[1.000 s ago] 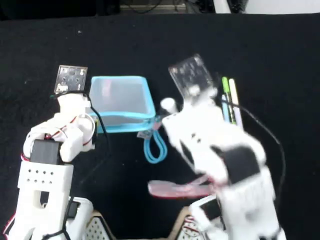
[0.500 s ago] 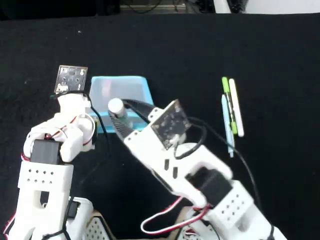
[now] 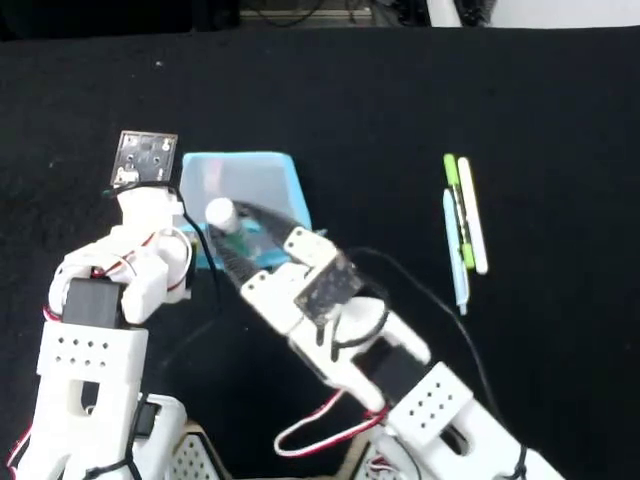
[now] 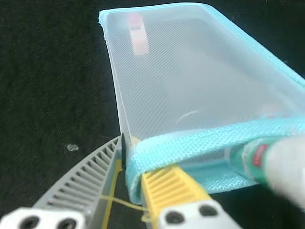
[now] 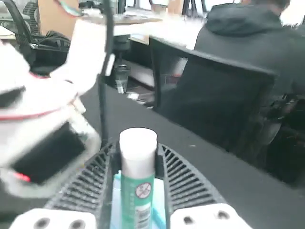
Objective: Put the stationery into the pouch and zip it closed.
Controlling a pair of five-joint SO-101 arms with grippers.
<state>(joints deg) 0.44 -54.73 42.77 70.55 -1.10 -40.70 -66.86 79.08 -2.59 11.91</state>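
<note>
A translucent light-blue pouch [image 3: 245, 185] lies at the middle left of the black table. My left gripper [image 4: 127, 149] is shut on the pouch's blue zipper edge [image 4: 190, 143] at its near corner. My right gripper [image 5: 137, 157] is shut on a glue stick [image 5: 137, 191] with a white cap and green label. In the high view the glue stick [image 3: 222, 216] hovers over the pouch's near edge, cap pointing left. It also appears beside the pouch rim as a blurred glue stick [image 4: 267, 160]. The right arm hides the pouch's near right corner.
Three pens [image 3: 462, 225], one green, one white and one light blue, lie side by side at the right of the table. The square plate [image 3: 143, 158] just left of the pouch is the camera board on my left wrist. Black cloth stretches open beyond the pouch.
My right arm has swung left from beside the pens to the pouch, carrying the glue stick. It now covers the pouch's blue strap. The left arm has kept still.
</note>
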